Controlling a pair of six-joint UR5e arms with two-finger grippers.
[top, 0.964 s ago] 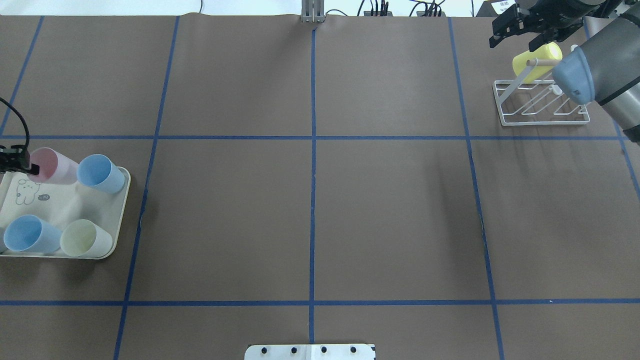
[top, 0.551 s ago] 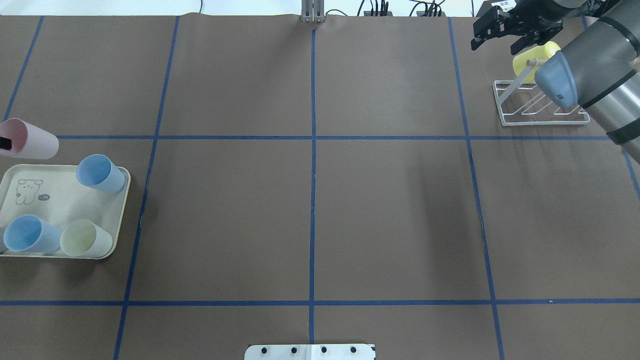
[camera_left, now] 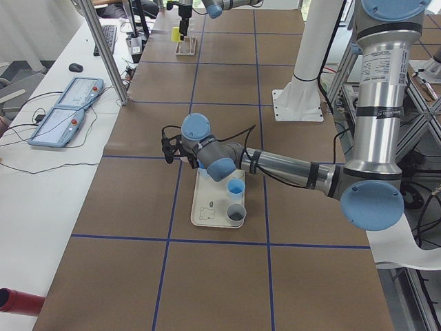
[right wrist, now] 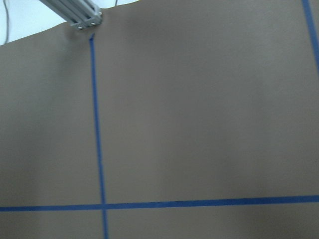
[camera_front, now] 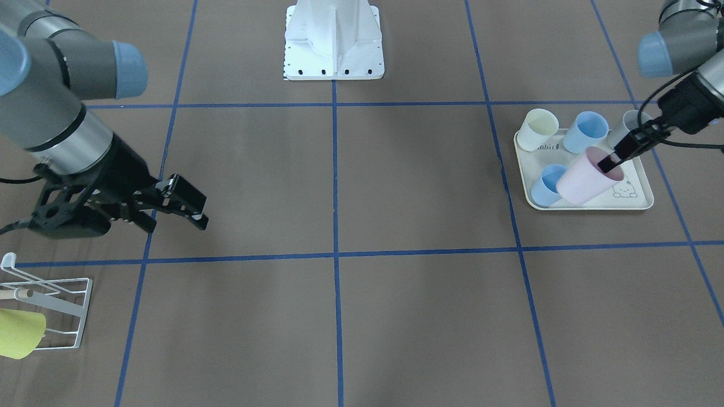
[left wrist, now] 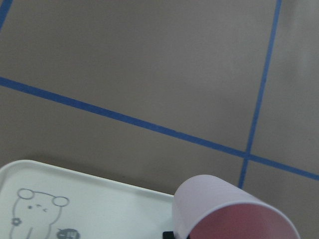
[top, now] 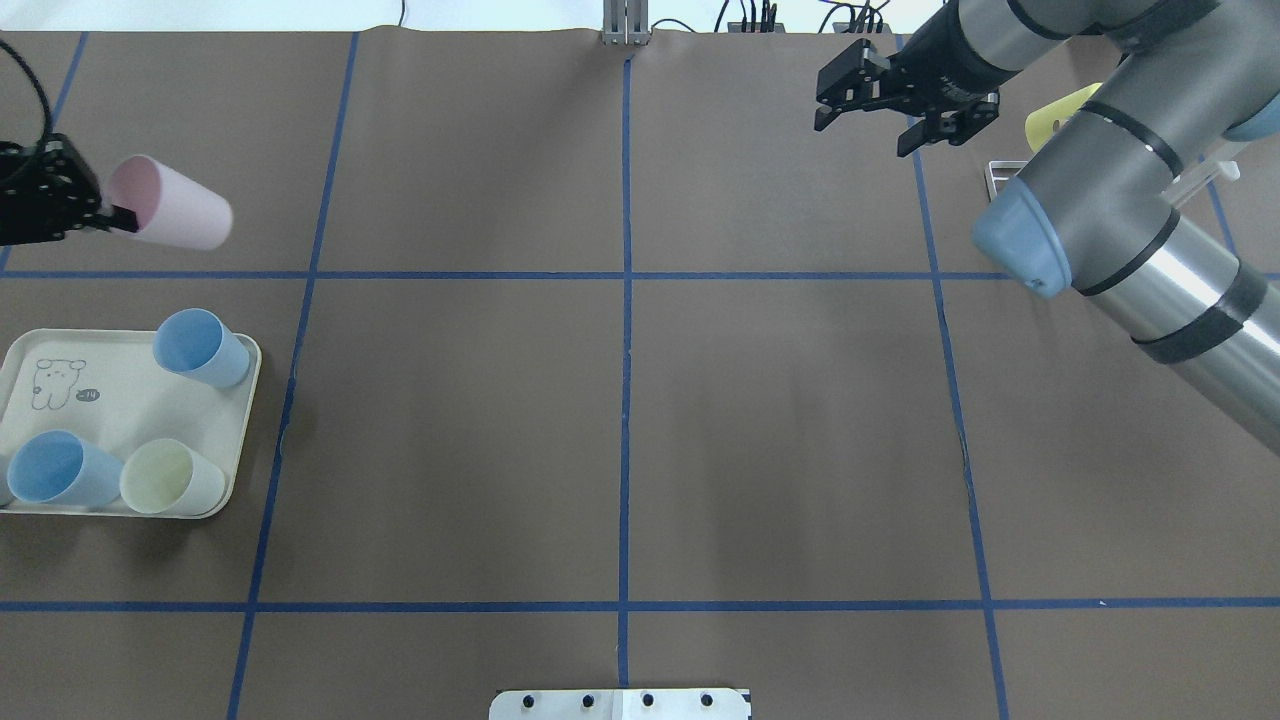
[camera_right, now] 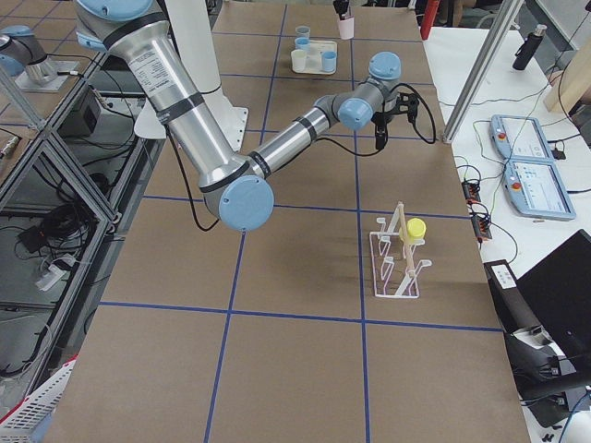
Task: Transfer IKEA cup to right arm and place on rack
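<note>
- Holding pink cup (top: 175,205) in mid-air by the rim, left fingers (top: 125,212) pinching the wall, one inside the mouth and one outside.
- Lying roughly sideways, mouth toward the left wrist, base pointing toward the middle of the tabletop (top: 620,430).
- Hanging above the tabletop at the tray (top: 110,400) edge farther from the robot; over or just past that edge, cannot tell.
- Sitting on the tray: two blue cups (top: 200,347) and a pale green cup (top: 170,477), all upright, apart from the pink one.
- Reaching in from the far right corner, right arm (top: 1100,150) stretched toward the centre line.
- Spread wide and holding nothing, right fingers (top: 830,100), raised above bare tabletop, well apart from the pink cup.
- Standing at the right end of the tabletop, rack (camera_right: 392,268), behind the right arm in the overhead view.
- Hanging on a rack rod, mouth down on a slant, yellow cup (camera_right: 416,227).
</note>
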